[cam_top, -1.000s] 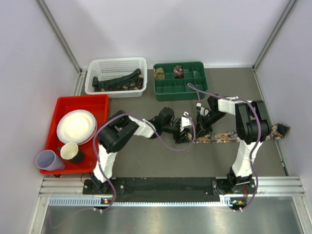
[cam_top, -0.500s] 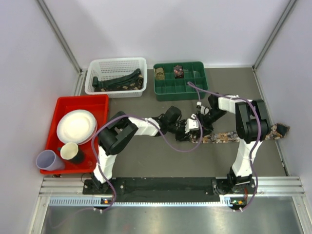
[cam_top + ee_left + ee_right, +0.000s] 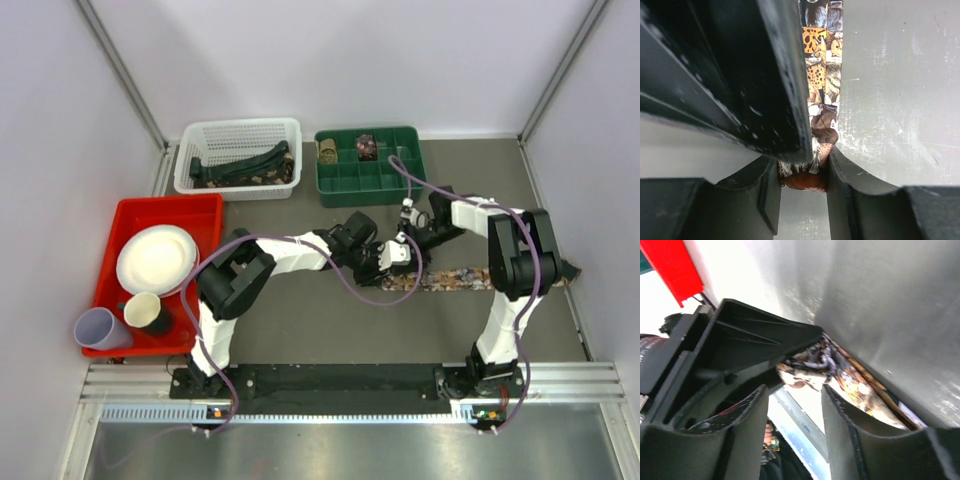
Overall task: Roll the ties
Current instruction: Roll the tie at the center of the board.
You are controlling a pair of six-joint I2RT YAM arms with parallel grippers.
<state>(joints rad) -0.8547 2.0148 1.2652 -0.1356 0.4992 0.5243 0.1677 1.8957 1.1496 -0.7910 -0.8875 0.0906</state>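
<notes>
A brown-red patterned tie (image 3: 462, 278) lies flat across the table's middle right. Its left end is bunched at the two grippers. My left gripper (image 3: 397, 256) is shut on that folded end; in the left wrist view the fabric (image 3: 805, 172) fills the gap between the fingers (image 3: 840, 185) and the flat strip (image 3: 822, 75) runs away beyond. My right gripper (image 3: 413, 236) is open just behind it. In the right wrist view the tie's end (image 3: 832, 367) lies just past its open fingers (image 3: 840, 425), beside the left gripper's black body (image 3: 740, 345).
A white basket (image 3: 200, 135) at the back holds dark and patterned ties. A green compartment tray (image 3: 400, 180) beside it holds two rolled ties (image 3: 366, 147). A red tray (image 3: 200, 210) at the left holds a plate and cups. Purple cables loop near both grippers.
My left gripper has stayed almost in place with the tie's end in it. The tie's far right end has slid left.
</notes>
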